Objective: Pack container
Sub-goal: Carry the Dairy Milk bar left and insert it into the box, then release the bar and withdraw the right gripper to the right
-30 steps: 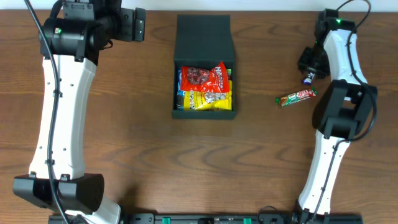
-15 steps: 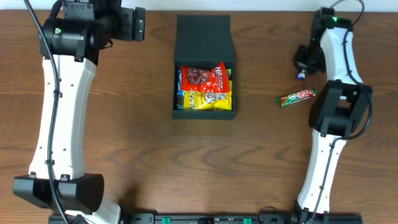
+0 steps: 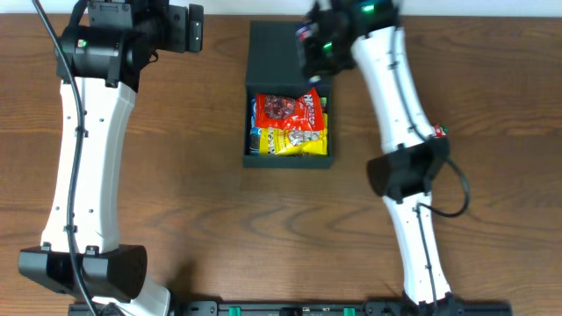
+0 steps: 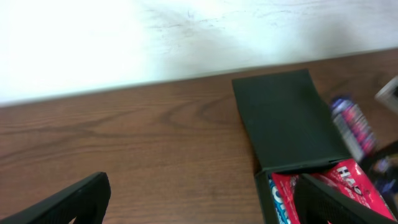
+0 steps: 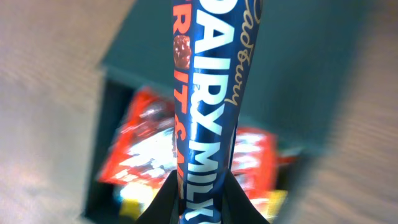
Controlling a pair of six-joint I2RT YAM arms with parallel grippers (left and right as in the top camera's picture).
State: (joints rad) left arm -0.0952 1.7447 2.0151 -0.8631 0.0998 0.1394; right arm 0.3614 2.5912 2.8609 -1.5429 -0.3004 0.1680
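Observation:
The container (image 3: 248,123) is a dark teal-black box at the table's middle back, its lid flap (image 3: 281,53) open and lying flat behind it. Inside lie a red packet (image 3: 285,109) and a yellow packet (image 3: 297,140). My right gripper (image 3: 314,46) hangs over the box's back edge, shut on a blue Dairy Milk bar (image 5: 214,93) that sticks up from the fingers over the lid. The bar also shows blurred in the left wrist view (image 4: 351,127). My left gripper (image 3: 189,31) is open and empty (image 4: 199,208), left of the lid (image 4: 286,118).
A green and red snack bar (image 3: 442,130) lies on the table to the right, mostly hidden behind my right arm. The table's back edge meets a white wall (image 4: 124,43).
My right arm has swung from the table's far right to the left, over the container's back edge, carrying the Dairy Milk bar. The left arm has not moved.

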